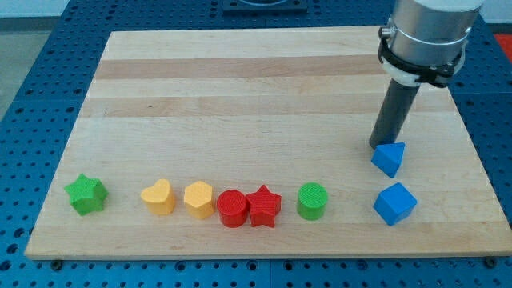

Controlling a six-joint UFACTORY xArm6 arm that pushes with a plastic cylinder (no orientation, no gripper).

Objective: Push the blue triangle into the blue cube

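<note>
The blue triangle lies on the wooden board at the view's right. The blue cube sits just below it, toward the view's bottom, with a small gap between them. My tip stands right at the triangle's upper left edge, touching or nearly touching it. The rod rises from there to the grey arm end at the view's top right.
A row of blocks runs along the view's bottom: a green star, a yellow heart, a yellow hexagon, a red cylinder, a red star, a green cylinder. The board's right edge is close.
</note>
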